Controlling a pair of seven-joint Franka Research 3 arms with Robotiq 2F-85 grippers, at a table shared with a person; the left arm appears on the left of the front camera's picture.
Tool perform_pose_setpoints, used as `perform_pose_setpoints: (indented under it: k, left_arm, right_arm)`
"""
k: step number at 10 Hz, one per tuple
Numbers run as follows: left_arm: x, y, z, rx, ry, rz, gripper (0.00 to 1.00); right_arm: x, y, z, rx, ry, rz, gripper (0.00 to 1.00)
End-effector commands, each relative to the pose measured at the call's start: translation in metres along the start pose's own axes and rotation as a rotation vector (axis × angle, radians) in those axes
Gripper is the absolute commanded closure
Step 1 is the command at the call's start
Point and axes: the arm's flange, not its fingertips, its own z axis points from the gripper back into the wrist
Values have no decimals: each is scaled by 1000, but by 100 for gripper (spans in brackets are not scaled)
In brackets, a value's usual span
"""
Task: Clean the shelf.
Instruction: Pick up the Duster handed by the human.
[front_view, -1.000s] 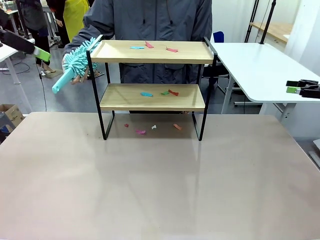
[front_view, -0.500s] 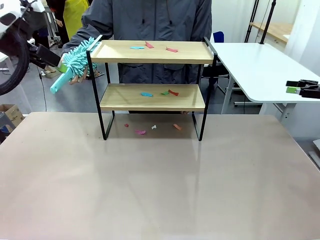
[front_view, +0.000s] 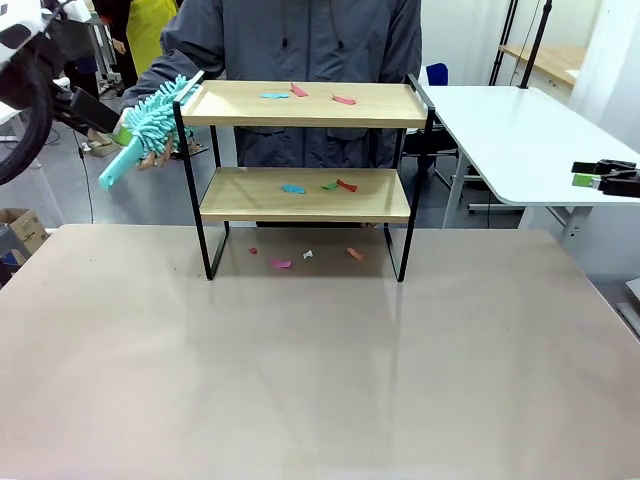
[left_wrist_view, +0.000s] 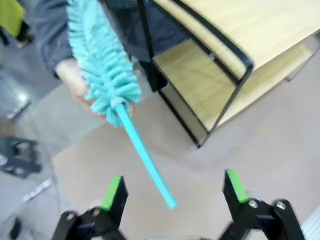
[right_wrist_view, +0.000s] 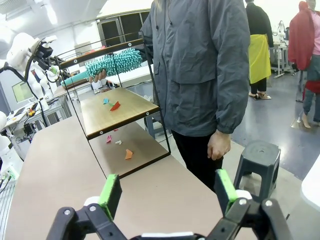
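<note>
The cleaning has not really begun, as far as I can judge. The shelf (front_view: 390, 104) stands at the far side of the counter (front_view: 300, 380), in front of the person. Coloured scraps (front_view: 274, 95) lie on its top board, a few more scraps (front_view: 292, 188) on the lower board, and some small pieces (front_view: 282, 264) on the counter between its legs. No board looks wiped.

At the left end of the shelf the person's hand (front_view: 150, 152) holds a turquoise duster (front_view: 152, 118) by its fluffy head, with the handle (left_wrist_view: 145, 160) pointing to the robot. The left end effector (left_wrist_view: 173, 181) is wide open. In the left wrist view the tip of the handle lies between its fingers, but the pads do not touch it, so it holds nothing. The right end effector (right_wrist_view: 167, 182) is also fully open and empty, well apart from the shelf at the right side.

What is left, I think, is almost everything: to take the duster and then sweep both boards.
</note>
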Motion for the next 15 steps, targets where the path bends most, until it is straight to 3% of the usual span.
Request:
perform_pose_setpoints:
  k: [1, 7, 13, 14, 15]
  left_arm:
    - [15, -9, -10, 69, 157, 59, 0]
    - [7, 3, -43, 127, 124, 148, 0]
    - [-16, 13, -66, 61, 66, 180, 0]
    - [-15, 13, -65, 86, 68, 154, 56]
    - [-15, 13, -65, 110, 60, 154, 58]
  right_arm:
    - [3, 2, -2, 1, -5, 4, 0]
    - [3, 2, -2, 1, -5, 4, 0]
    - [3, 2, -2, 1, -5, 4, 0]
    - [3, 2, -2, 1, -5, 4, 0]
    - [3, 2, -2, 1, -5, 4, 0]
